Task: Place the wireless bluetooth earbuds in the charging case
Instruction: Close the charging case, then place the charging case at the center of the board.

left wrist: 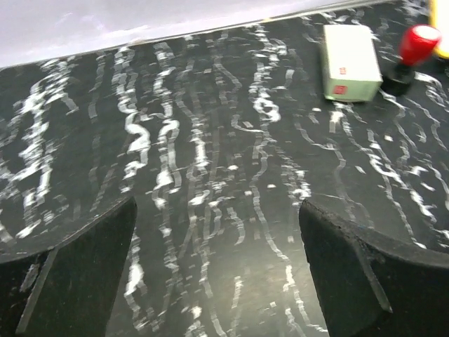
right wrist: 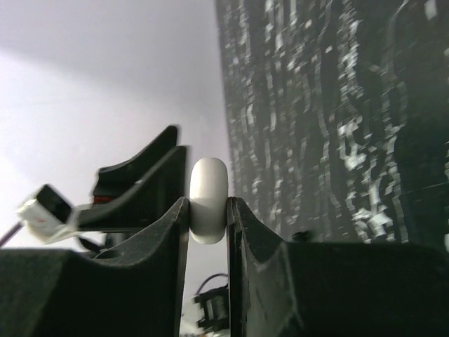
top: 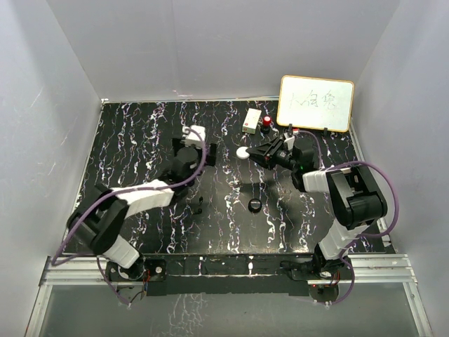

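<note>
Top external view has the right arm folded at the elbow, its forearm reaching leftward across the far half of the table; the right gripper lies roughly level, pinched narrow on a white puck; the right wrist view shows that puck edge-on, squeezed between the two fingers; the left arm stretches forward and to the right, ending in the left gripper, whose jaws stand wide over the tabletop; its wrist view looks toward a white box and a red-capped object at the far edge; the earbuds show only as a small dark speck on the table, near the left forearm and well apart from both grippers; a black round puck lies to their right, nearer the arm bases than the right gripper.
</note>
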### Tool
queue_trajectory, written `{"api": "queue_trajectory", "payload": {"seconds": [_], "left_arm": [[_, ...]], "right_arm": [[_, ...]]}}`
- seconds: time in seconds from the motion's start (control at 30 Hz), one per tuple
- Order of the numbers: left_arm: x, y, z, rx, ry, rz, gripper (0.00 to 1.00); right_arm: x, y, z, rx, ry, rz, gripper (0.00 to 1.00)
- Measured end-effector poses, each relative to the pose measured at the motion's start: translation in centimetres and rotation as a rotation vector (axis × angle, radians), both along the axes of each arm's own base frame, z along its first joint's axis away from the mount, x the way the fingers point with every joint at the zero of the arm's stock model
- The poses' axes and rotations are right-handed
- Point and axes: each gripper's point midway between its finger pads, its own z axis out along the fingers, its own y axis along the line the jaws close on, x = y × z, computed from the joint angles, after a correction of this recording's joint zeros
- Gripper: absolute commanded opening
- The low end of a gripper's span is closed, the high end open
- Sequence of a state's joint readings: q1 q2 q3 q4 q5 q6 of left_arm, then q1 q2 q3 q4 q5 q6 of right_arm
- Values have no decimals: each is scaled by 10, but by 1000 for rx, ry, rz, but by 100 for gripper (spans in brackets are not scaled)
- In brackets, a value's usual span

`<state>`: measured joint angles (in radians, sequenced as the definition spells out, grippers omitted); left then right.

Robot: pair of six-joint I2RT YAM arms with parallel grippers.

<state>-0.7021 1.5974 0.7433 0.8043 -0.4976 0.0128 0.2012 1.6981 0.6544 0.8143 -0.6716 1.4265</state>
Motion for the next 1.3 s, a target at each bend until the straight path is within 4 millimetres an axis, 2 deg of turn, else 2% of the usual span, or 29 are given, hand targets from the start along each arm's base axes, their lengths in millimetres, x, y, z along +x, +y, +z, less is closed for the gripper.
{"api": "queue_trajectory", "payload": {"seconds": [0.07, 0.17, 0.3, 0.37, 0.57, 0.73, 0.77, 0.87, 0.97, 1.03, 1.17, 1.23, 1.3], "left_arm": [[-4, 25, 9, -42, 40, 56, 98], [-9, 48, 25, -95, 79, 111, 98], [-22, 48, 36, -161, 158, 108, 98], [-28, 43, 29, -181, 213, 93, 99], [-56, 31, -7, -219, 405, 31, 99], [-79, 32, -20, -244, 473, -3, 99], [-81, 31, -19, -250, 478, -10, 99], [-83, 28, -16, -263, 479, -27, 99], [-85, 26, -17, -265, 490, -40, 99], [-86, 24, -18, -268, 496, -51, 99], [-88, 21, -20, -271, 511, -68, 98], [-89, 19, -21, -273, 518, -77, 98], [-90, 17, -23, -276, 527, -83, 98]], "right_arm": [[6, -2, -10, -64, -8, -8, 0], [15, -5, -20, -157, -41, -19, 0], [29, -8, -32, -243, -83, -25, 0], [35, -9, -47, -276, -69, -24, 0], [40, -12, -99, -360, 14, -7, 0], [56, -10, -112, -388, 15, -3, 0], [61, -9, -113, -391, 9, -3, 6], [76, -4, -113, -394, -12, -5, 49], [87, 2, -109, -374, -33, 1, 74], [95, 3, -100, -376, -74, -6, 81], [95, 4, -95, -383, -108, -5, 82], [86, 0, -94, -392, -110, -7, 83], [66, -7, -93, -420, -99, -7, 84]]}}
